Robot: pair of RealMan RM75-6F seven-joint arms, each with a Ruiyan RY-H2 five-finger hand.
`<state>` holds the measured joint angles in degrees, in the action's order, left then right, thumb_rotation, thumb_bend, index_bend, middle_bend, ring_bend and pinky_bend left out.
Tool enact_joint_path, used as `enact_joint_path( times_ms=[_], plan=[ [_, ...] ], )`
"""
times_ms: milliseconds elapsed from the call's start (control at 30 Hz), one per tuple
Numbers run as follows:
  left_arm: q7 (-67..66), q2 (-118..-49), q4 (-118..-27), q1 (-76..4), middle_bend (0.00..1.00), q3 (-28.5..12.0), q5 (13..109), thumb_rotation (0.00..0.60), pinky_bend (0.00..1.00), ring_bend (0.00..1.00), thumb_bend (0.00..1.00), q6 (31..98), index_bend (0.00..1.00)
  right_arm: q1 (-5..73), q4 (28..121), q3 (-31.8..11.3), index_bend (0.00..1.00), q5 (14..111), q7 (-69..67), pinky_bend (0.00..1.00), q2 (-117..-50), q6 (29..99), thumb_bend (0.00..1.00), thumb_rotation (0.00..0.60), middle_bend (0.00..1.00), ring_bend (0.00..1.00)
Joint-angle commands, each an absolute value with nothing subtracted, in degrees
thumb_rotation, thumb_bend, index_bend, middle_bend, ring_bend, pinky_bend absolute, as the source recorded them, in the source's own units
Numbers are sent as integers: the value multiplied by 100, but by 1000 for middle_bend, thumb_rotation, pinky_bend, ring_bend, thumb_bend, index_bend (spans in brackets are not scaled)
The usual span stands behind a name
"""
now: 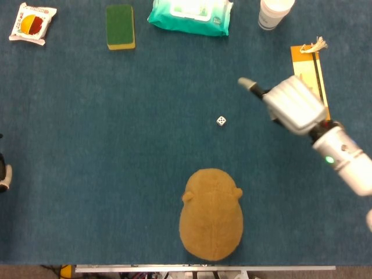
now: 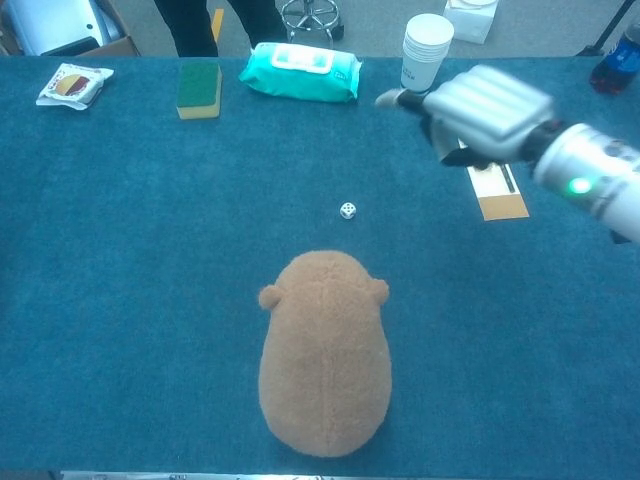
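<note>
A small white die (image 1: 221, 121) (image 2: 347, 210) lies alone on the blue table cloth (image 1: 116, 128). My right hand (image 1: 292, 104) (image 2: 484, 113) hovers raised to the right of and beyond the die, well apart from it, holding nothing, with one finger sticking out to the left. A brown plush toy (image 1: 210, 213) (image 2: 325, 352) lies face down near the table's front edge, below the die. Only a sliver of my left hand (image 1: 3, 176) shows at the far left edge of the head view; a fingertip is in view.
Along the far edge lie a snack packet (image 1: 33, 22), a green and yellow sponge (image 1: 120, 27), a teal wipes pack (image 1: 190, 14) and stacked paper cups (image 1: 274, 13). An orange card with a tassel (image 1: 307, 68) lies partly under my right hand. A blue bottle (image 2: 618, 60) stands far right.
</note>
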<state>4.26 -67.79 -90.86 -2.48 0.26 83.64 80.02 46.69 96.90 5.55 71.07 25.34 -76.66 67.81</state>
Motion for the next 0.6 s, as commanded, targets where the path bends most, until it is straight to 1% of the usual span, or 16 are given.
enact_joint_path(
  times_ms=[33, 100, 167, 267, 333, 433, 533, 600],
  plan=[
    [422, -6760, -9112, -301, 241, -19, 8408, 600, 418, 170, 427, 8009, 320, 4206, 9776, 641, 58, 7657, 2169, 963, -7333, 7305, 1000, 600, 706, 623],
    [420, -6735, -9132, -352, 241, -54, 8450, 600, 418, 170, 427, 8014, 320, 4005, 9884, 700, 52, 7875, 2069, 870, -7158, 7519, 1000, 600, 619, 523],
    [415, -6697, -9165, -408, 243, -95, 8497, 600, 419, 172, 427, 8022, 321, 3782, 10015, 756, 50, 8075, 1983, 810, -6984, 7766, 1000, 600, 542, 464],
    [457, -6634, -9217, -481, 271, -183, 8562, 600, 429, 190, 427, 8083, 349, 3383, 10176, 831, 50, 8386, 1786, 757, -6762, 8262, 1000, 600, 434, 401],
    [468, -6599, -9248, -507, 277, -243, 8608, 600, 433, 194, 427, 8170, 355, 3100, 10207, 878, 62, 8598, 1623, 752, -6660, 8635, 1000, 600, 399, 386],
    [506, -6565, -9311, -537, 278, -347, 8709, 600, 434, 194, 427, 8364, 355, 2599, 10087, 912, 170, 8900, 1277, 740, -6584, 9301, 1000, 600, 373, 370],
    [562, -6552, -9371, -554, 282, -434, 8815, 600, 437, 201, 427, 8563, 356, 2131, 9679, 854, 265, 9144, 739, 697, -6688, 9957, 1000, 600, 372, 352],
    [593, -6603, -9326, -581, 291, -484, 8866, 600, 446, 221, 427, 8652, 357, 1832, 9328, 782, 310, 9201, 378, 679, -6835, 10327, 1000, 600, 376, 341]
  ],
)
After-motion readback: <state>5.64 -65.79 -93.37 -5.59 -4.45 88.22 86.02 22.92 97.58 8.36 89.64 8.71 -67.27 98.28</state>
